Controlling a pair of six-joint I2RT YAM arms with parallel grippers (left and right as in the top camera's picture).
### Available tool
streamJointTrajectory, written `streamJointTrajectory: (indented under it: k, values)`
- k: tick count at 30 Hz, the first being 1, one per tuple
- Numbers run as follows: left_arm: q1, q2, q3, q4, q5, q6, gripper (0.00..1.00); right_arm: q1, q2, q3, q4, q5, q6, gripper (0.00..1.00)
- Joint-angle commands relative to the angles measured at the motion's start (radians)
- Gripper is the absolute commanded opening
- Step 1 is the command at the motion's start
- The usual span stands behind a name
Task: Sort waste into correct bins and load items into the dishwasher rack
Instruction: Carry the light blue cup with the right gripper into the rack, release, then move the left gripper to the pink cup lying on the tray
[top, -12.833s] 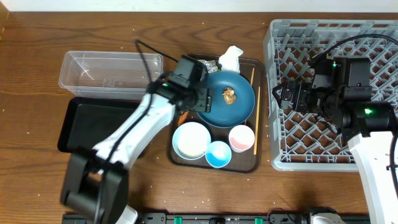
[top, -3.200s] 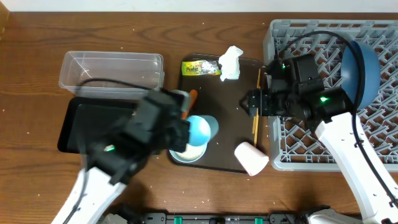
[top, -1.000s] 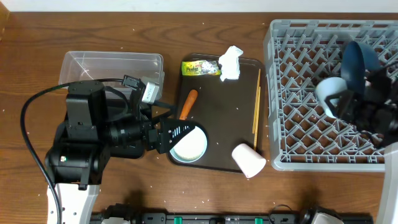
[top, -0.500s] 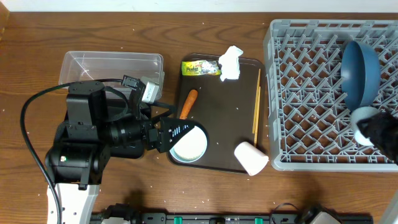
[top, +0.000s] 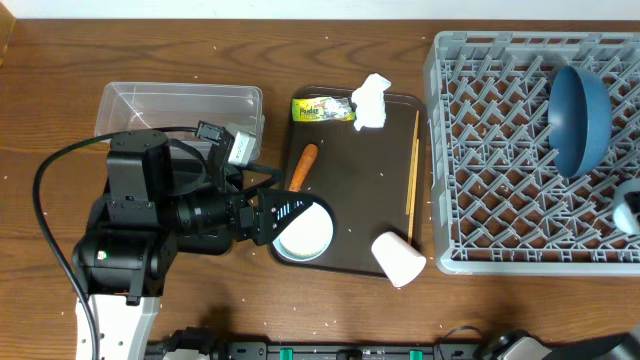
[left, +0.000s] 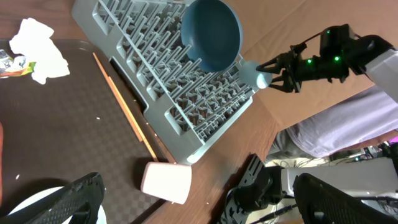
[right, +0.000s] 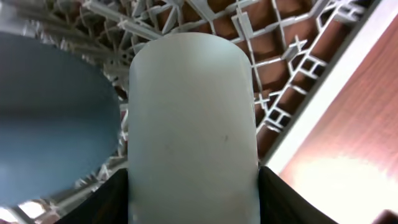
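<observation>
My left gripper (top: 283, 221) hangs open over the left rim of the white bowl (top: 305, 234), nothing between its fingers (left: 69, 200). On the brown tray lie the orange carrot (top: 303, 167), the printed wrapper (top: 322, 108), the crumpled tissue (top: 372, 100) and the chopsticks (top: 412, 190). The pinkish cup (top: 399, 259) lies on its side at the tray's front right corner. The dark blue plate (top: 578, 118) stands on edge in the grey rack (top: 490, 150). My right gripper (right: 193, 196) is shut on the small blue cup (right: 193, 118) over the rack's front right edge.
The clear tub (top: 180, 118) stands at the back left; the black tray is mostly hidden under my left arm. The brown serving tray (top: 360, 200) sits between tub and rack. In the left wrist view, purple cloth (left: 339, 127) shows past the table edge.
My right gripper carried the blue cup from beside the plate toward the rack's front right, almost out of the overhead view. The left arm has moved up.
</observation>
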Motion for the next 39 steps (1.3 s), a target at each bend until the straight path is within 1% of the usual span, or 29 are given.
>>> streamJointTrajectory:
  k: [1, 3, 5, 7, 8, 10, 12, 13, 16, 20, 22, 23, 25, 27, 29, 31, 33, 36, 39]
  values:
    - [-0.001, -0.003, 0.013, -0.002, -0.007, 0.010, 0.98, -0.023, 0.042, 0.005, 0.000, -0.095, 0.065, 0.44]
    - [-0.001, -0.003, 0.013, -0.001, -0.007, 0.010, 0.98, -0.024, 0.069, 0.005, -0.003, -0.099, 0.065, 0.44]
    - [-0.001, -0.003, 0.013, -0.002, -0.007, 0.010, 0.98, -0.025, 0.090, 0.005, 0.002, -0.097, 0.065, 0.50]
    - [-0.001, -0.003, 0.013, -0.002, -0.007, 0.010, 0.98, -0.030, 0.099, 0.005, 0.021, -0.097, 0.068, 0.65]
    - [-0.001, -0.003, 0.013, -0.005, -0.007, 0.010, 0.98, -0.034, 0.100, 0.005, 0.037, -0.097, 0.076, 0.69]
    - [-0.001, -0.003, 0.013, -0.009, -0.007, 0.010, 0.98, -0.048, 0.096, 0.008, 0.060, -0.137, 0.092, 0.82]
    - [-0.001, -0.003, 0.013, -0.009, -0.007, 0.010, 0.98, -0.056, 0.092, 0.011, 0.073, -0.190, 0.090, 0.83]
    - [-0.001, -0.003, 0.013, -0.008, -0.007, 0.010, 0.98, -0.061, 0.085, 0.014, 0.077, -0.232, 0.088, 0.82]
    - [-0.001, -0.003, 0.013, -0.008, -0.007, 0.016, 0.98, -0.053, 0.048, 0.015, 0.080, -0.388, 0.027, 0.78]
    - [-0.010, -0.003, 0.013, -0.009, -0.039, 0.033, 0.98, -0.015, -0.051, 0.016, 0.074, -0.537, -0.043, 0.78]
    - [-0.040, -0.003, 0.013, -0.021, -0.128, 0.033, 1.00, 0.026, -0.131, 0.016, 0.060, -0.550, -0.076, 0.78]
    - [-0.063, -0.002, 0.013, -0.027, -0.182, 0.033, 0.97, 0.048, -0.166, 0.016, 0.056, -0.550, -0.087, 0.78]
    - [-0.126, 0.002, 0.013, -0.040, -0.303, 0.032, 0.95, 0.103, -0.233, 0.016, 0.052, -0.554, -0.111, 0.77]
    - [-0.209, 0.013, 0.013, -0.047, -0.431, 0.024, 0.91, 0.184, -0.293, 0.016, 0.052, -0.549, -0.169, 0.77]
    - [-0.290, 0.030, 0.013, -0.053, -0.539, 0.008, 0.90, 0.276, -0.337, 0.016, 0.040, -0.506, -0.183, 0.77]
    - [-0.382, 0.061, 0.013, -0.072, -0.662, 0.000, 0.86, 0.351, -0.360, 0.016, 0.028, -0.398, -0.162, 0.79]
    - [-0.468, 0.100, 0.013, -0.094, -0.762, -0.014, 0.84, 0.391, -0.366, 0.016, 0.026, -0.299, -0.119, 0.80]
    - [-0.610, 0.180, 0.013, -0.093, -0.864, -0.027, 0.81, 0.404, -0.362, 0.016, 0.035, -0.194, -0.068, 0.83]
    - [-0.761, 0.265, 0.013, -0.061, -1.001, -0.084, 0.81, 0.399, -0.347, 0.016, 0.042, -0.138, -0.028, 0.84]
